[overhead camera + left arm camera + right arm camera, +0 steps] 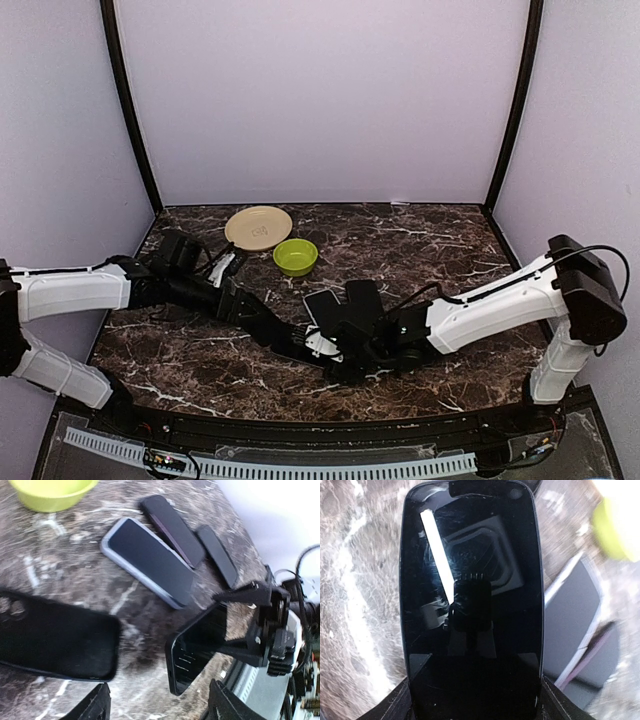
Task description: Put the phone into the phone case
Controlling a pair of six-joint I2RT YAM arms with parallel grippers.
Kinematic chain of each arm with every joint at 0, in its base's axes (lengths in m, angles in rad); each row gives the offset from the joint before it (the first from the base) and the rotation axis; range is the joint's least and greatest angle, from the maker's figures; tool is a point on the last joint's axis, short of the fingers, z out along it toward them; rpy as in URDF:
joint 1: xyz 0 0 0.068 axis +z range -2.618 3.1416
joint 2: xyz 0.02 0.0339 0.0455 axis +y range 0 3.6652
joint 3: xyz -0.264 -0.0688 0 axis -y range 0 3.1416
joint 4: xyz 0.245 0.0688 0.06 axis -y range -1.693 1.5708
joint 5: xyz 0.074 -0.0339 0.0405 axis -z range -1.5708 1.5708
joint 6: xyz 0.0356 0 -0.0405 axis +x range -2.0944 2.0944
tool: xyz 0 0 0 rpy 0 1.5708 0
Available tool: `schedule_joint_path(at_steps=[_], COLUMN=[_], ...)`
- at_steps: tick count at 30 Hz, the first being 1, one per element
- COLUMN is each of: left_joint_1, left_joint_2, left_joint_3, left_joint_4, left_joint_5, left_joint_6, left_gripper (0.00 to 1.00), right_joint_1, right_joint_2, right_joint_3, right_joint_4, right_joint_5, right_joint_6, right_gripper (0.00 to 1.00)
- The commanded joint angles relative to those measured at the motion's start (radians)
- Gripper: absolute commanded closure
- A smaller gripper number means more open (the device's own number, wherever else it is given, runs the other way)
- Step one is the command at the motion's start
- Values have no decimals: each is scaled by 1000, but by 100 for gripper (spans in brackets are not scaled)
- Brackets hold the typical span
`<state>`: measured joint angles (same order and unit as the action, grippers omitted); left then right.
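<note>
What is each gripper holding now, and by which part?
The right gripper holds a black phone, pinched across its long edges near one end. The left gripper is open and holds nothing.

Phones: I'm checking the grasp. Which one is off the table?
The phone gripped by the right end effector, tilted above the table; the other phones lie flat.

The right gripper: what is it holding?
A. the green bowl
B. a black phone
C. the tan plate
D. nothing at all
B. In the right wrist view the black phone sits clamped between the two fingers of the right gripper, and the left wrist view shows that gripper holding it at a tilt.
</note>
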<state>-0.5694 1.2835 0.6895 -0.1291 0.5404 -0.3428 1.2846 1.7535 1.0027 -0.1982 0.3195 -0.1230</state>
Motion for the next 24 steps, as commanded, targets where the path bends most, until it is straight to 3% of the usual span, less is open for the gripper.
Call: schedule_joint_path(at_steps=[1, 7, 13, 17, 20, 24], left_joint_1=[-62, -108, -149, -153, -158, -169], left_joint_2=[-64, -108, -58, -58, -79, -113], left_joint_3=[27, 18, 52, 64, 55, 38], left_joint_4=[33, 86, 55, 67, 107, 124], left_joint_5=[123, 144, 81, 79, 110, 179], left_joint_6=[65, 75, 115, 129, 131, 149], left_gripper=[29, 22, 27, 44, 67, 87], right_joint_1=[18, 59, 79, 89, 90, 93], right_joint_2=[-103, -147, -180, -203, -197, -203], right_joint_3=[-62, -113, -105, -99, -92, -86], right_joint_4=[325, 484, 525, 526, 522, 529], right_joint_5=[187, 329, 335, 324, 327, 326], right_joint_6=[-217, -459, -589, -634, -652, -655], right_gripper=[63, 66, 67, 67, 67, 67])
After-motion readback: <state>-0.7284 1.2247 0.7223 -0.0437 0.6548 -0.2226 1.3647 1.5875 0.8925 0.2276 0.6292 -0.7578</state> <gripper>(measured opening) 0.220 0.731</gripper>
